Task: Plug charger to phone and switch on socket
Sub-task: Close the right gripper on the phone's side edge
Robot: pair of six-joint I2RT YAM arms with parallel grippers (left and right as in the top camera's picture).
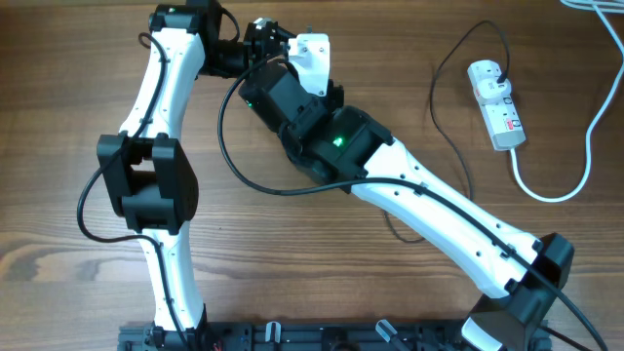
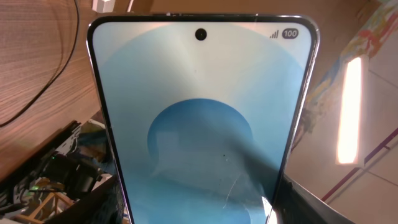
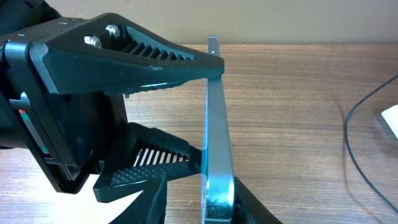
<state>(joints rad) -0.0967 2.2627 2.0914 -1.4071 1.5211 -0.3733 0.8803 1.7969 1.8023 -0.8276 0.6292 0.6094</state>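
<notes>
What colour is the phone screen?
The phone screen is pale blue with a darker oval; left wrist view.

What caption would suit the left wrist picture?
Blue-screened rectangular smartphone fills the view, wooden table and thin black cable behind.

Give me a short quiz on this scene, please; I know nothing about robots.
1. True or false: the smartphone with the light blue screen lies flat on the brown wooden table.
2. The left hand grips: A) that smartphone B) a cup C) nothing.
3. Fill in: the white oblong power strip lies on the robot's ___ side.

Key: 1 false, it is held up on edge; 2 A; 3 right.
</notes>
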